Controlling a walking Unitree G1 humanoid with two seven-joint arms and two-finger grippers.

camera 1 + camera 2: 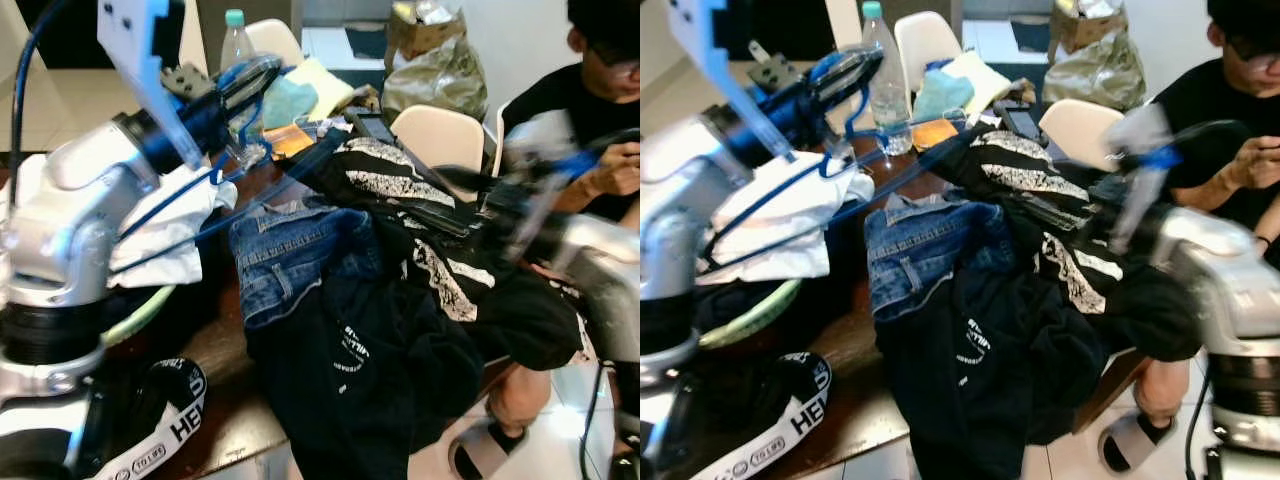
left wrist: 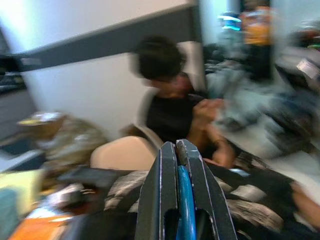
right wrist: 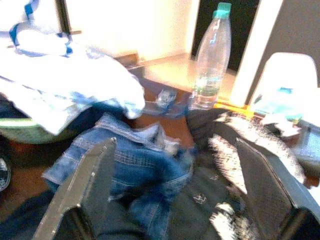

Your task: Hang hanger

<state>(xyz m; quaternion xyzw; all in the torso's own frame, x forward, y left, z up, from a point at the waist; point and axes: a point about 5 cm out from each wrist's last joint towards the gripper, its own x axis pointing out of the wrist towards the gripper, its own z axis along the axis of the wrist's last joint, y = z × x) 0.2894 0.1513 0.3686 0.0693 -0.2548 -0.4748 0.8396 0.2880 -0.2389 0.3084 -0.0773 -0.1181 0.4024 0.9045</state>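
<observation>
Nearest to us, a white strap [image 1: 160,420] with black lettering droops over the table edge [image 1: 225,420], and all I can read is "HE" before it curls away. Up top, the left gripper [image 1: 245,82] is raised over the table with its fingers pinched tight on the blue hanger [image 1: 215,170], and the left wrist view confirms it: two black fingers clamped on a blue bar. The hanger's thin frame trails down past the white cloth [image 1: 165,225] toward the clothes heap. The right gripper [image 1: 1095,225] hovers low over the black-and-white patterned garment [image 1: 395,180], fingers spread wide, holding nothing.

Trouble ahead? The hanger's long lower bar runs right alongside the denim jeans [image 1: 290,255] and could snag them on the way up, dragging the pile off the table. A water bottle [image 1: 885,70] stands just behind the left gripper, so a swing could topple it. A seated person [image 1: 590,150] is close on the right, within reach of that arm.

White print on the dark shirt [image 1: 352,355] is too small to read
</observation>
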